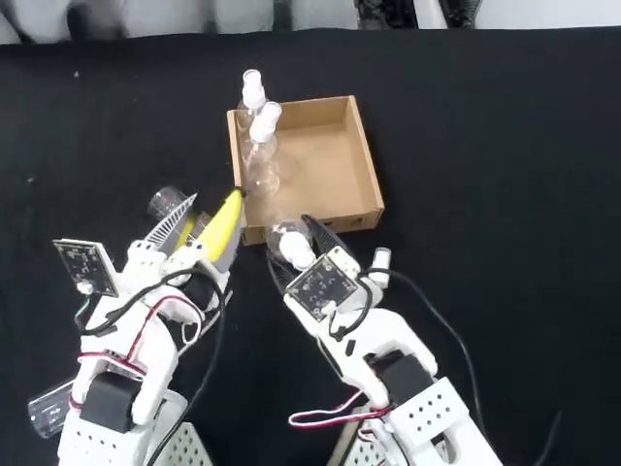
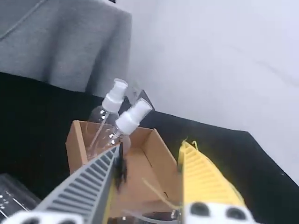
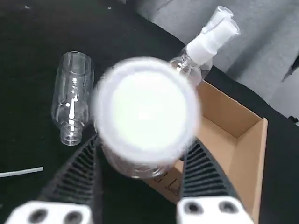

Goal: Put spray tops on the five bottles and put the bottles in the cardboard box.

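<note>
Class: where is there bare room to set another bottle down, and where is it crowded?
Free: the right half of the cardboard box floor, and the table right of it. Crowded: the box's left side, with two capped bottles, and its near wall, by the left pincer and right pincer.

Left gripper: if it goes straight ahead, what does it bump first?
The left gripper would probably meet the cardboard box first, at its near wall; two capped bottles are behind. Depth is unclear.
</note>
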Available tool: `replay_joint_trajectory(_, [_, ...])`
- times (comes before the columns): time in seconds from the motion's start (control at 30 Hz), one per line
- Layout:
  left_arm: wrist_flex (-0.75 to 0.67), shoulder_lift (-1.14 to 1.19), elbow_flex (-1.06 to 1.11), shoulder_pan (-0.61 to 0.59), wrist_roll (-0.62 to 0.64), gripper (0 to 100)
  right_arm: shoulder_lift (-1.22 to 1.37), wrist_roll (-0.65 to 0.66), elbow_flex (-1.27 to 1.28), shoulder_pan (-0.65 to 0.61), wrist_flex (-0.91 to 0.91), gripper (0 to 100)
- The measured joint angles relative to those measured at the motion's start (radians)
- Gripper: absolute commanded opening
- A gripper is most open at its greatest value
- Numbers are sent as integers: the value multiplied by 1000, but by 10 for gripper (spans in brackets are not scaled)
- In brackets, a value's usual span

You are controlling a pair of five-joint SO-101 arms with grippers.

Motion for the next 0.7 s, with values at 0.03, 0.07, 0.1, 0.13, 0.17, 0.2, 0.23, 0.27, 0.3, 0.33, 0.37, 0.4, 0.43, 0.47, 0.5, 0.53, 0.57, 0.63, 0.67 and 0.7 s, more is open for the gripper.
replay_joint_trajectory(0.03, [0,0,0,-14,-3,181,-5,0,0,11,9,77])
replay_joint_trajectory(0.07, [0,0,0,-32,-9,180,-23,0,0,20,26,77])
replay_joint_trajectory(0.1, [0,0,0,-54,-6,180,-41,0,0,28,41,77])
replay_joint_trajectory(0.13, [0,0,0,-75,-6,180,-60,0,0,35,63,77])
replay_joint_trajectory(0.17, [0,0,0,-103,-6,180,-81,0,0,41,89,77])
replay_joint_trajectory(0.2, [0,0,0,-133,-8,180,-112,0,0,46,120,77])
replay_joint_trajectory(0.23, [0,0,0,-163,-6,180,-143,0,0,51,152,77])
replay_joint_trajectory(0.27, [0,-5,6,-190,-6,180,-173,0,0,52,190,77])
replay_joint_trajectory(0.3, [0,-5,18,-215,-6,180,-206,0,0,52,230,77])
replay_joint_trajectory(0.33, [0,-5,34,-238,-6,180,-239,3,-2,54,269,77])
replay_joint_trajectory(0.37, [0,2,49,-261,-6,180,-261,3,-2,54,305,77])
replay_joint_trajectory(0.4, [0,2,68,-282,-6,180,-275,3,-3,54,339,78])
replay_joint_trajectory(0.43, [0,2,84,-296,-6,180,-281,3,-3,54,368,78])
replay_joint_trajectory(0.47, [0,-2,104,-310,-6,180,-281,3,-3,55,390,78])
replay_joint_trajectory(0.5, [0,0,124,-322,-9,180,-281,3,-3,55,397,78])
replay_joint_trajectory(0.53, [0,2,143,-333,-8,180,-281,3,-3,55,402,78])
replay_joint_trajectory(0.57, [0,2,157,-339,-6,180,-281,3,-3,55,404,78])
replay_joint_trajectory(0.63, [0,2,184,-345,-6,180,-281,3,-3,55,404,78])
replay_joint_trajectory(0.67, [0,2,195,-345,-6,180,-281,3,-3,55,404,78])
replay_joint_trajectory(0.7, [0,2,206,-345,-6,180,-281,3,-3,55,407,78])
